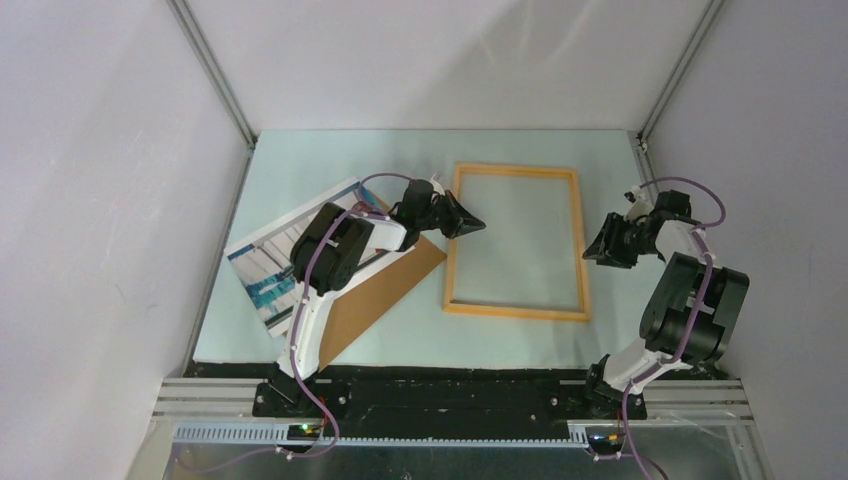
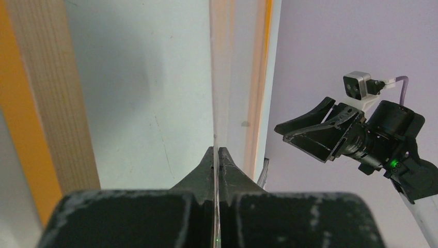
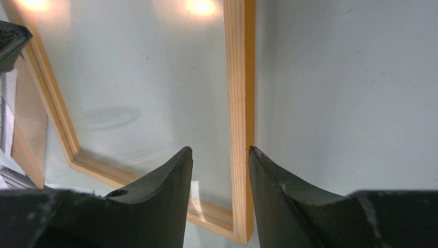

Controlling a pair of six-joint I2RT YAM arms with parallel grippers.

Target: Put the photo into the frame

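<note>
The orange-yellow frame (image 1: 515, 310) lies flat in the middle of the table. My left gripper (image 1: 466, 222) is at the frame's left rail, shut on the edge of a thin clear pane (image 2: 215, 77), which shows edge-on between the closed jaws (image 2: 217, 150). The frame's rail (image 2: 46, 103) runs beside it. The photo (image 1: 262, 265) lies face up at the left, partly under my left arm, on the brown backing board (image 1: 385, 290). My right gripper (image 1: 600, 246) is open and empty just right of the frame's right rail (image 3: 237, 77), hovering over it in the right wrist view (image 3: 219, 150).
White walls with metal posts close in the table on the left, back and right. The right gripper also shows in the left wrist view (image 2: 323, 129). A strip of the backing board (image 3: 26, 134) shows at the left of the right wrist view.
</note>
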